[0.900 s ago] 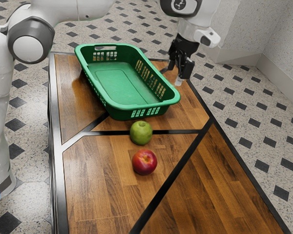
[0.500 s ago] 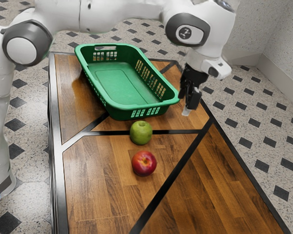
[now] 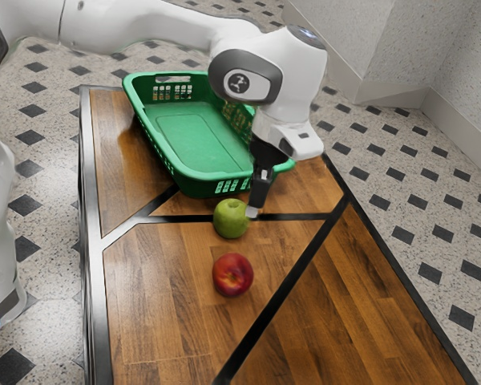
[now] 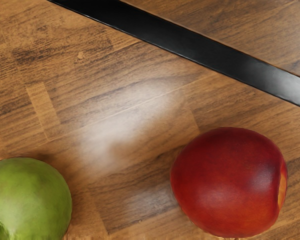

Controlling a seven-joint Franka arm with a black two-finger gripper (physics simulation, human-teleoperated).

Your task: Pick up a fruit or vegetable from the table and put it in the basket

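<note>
The floor is speckled, with dark diamond tiles. On it stands a wooden surface crossed by black bands. The robot arm enters from the exterior view's upper left and passes above the far part of the surface. A green basket, upright and with slotted walls, occupies the far part, towards the left. The gripper points down at the surface, its tip beside the right side of the green apple; contact cannot be determined. How far it is open cannot be told, but it has hold of nothing. The red fruit rests on the surface, nearer than the green apple, which sits just outside the basket's near end. The wrist view confirms bare wood between the two fruits.
</note>
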